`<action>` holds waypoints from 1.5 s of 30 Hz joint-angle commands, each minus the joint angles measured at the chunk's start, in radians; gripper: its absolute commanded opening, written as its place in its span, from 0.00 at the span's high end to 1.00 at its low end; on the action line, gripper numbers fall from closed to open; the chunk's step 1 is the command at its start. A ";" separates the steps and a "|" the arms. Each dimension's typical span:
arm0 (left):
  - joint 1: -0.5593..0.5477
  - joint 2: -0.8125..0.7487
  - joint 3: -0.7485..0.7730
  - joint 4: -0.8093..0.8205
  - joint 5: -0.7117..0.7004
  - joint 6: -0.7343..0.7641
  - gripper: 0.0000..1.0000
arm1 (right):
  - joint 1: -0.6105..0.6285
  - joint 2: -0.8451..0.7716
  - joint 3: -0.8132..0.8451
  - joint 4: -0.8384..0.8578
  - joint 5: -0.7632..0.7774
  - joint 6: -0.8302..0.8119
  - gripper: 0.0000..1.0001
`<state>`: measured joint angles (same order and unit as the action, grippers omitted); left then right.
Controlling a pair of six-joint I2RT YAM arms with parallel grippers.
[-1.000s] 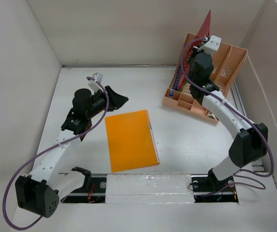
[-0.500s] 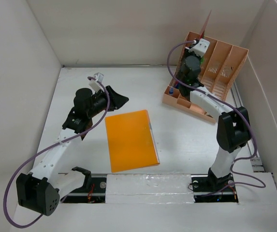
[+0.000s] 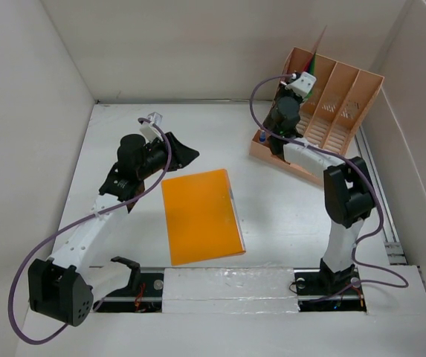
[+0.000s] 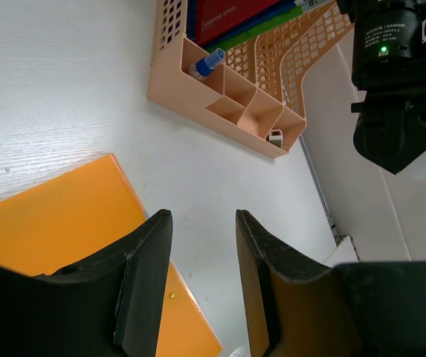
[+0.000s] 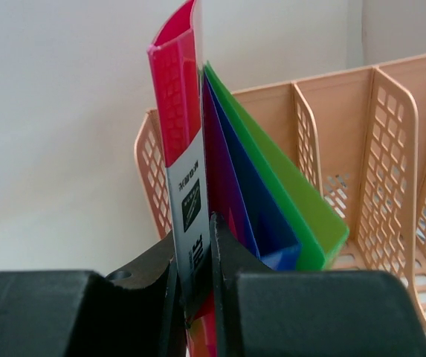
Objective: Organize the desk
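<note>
Clamped tight with the right tool (image 5: 194,249) on an upright red folder (image 5: 177,97) in the leftmost slot of the peach rack (image 3: 343,93), just beside a blue folder (image 5: 253,216) and a green folder (image 5: 279,178). Well left of the rack, poised with the left tool (image 4: 201,219) narrowly parted and holding nothing, above the edge of an orange folder (image 3: 201,216) lying flat. Beneath the rack and spreading away from it leftward and toward the near side: the white counter (image 3: 287,216).

Orange folder (image 3: 201,216) lying flat, peach slotted rack (image 3: 346,82), red folder (image 5: 177,97), blue folder (image 5: 268,230), green folder (image 5: 294,197) standing inside
</note>
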<state>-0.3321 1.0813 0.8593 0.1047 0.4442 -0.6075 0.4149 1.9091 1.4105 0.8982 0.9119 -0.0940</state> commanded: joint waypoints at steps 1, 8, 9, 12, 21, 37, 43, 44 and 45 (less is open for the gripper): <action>0.001 -0.009 0.021 0.036 0.010 0.008 0.65 | 0.034 0.014 -0.036 0.113 0.056 -0.035 1.00; 0.001 -0.012 0.015 0.040 0.014 0.006 0.65 | 0.076 0.033 -0.071 0.119 0.079 -0.033 1.00; 0.001 -0.008 0.023 0.036 0.013 0.008 0.65 | 0.076 0.033 -0.077 0.116 0.085 -0.032 1.00; 0.001 -0.014 0.008 0.050 0.028 0.000 0.65 | 0.087 0.021 -0.114 0.079 0.084 0.016 1.00; 0.001 -0.030 -0.003 0.044 -0.010 -0.002 0.65 | 0.087 -0.083 -0.231 -0.106 0.038 0.278 0.85; 0.001 0.011 -0.009 -0.065 -0.211 0.017 0.90 | 0.139 -0.536 -0.329 -0.640 -0.298 0.583 0.27; 0.001 0.069 -0.028 -0.066 -0.199 -0.014 1.00 | 0.214 -0.619 -0.586 -0.624 -0.580 0.736 1.00; 0.001 0.089 -0.025 -0.083 -0.200 -0.018 1.00 | 0.232 -0.613 -0.605 -0.622 -0.602 0.749 1.00; 0.001 0.097 -0.014 -0.095 -0.216 -0.020 1.00 | 0.251 -0.596 -0.622 -0.622 -0.631 0.761 1.00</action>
<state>-0.3321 1.1549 0.8497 0.0219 0.2523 -0.6121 0.6205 1.2800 0.8433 0.3187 0.4488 0.5709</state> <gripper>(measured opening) 0.003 0.010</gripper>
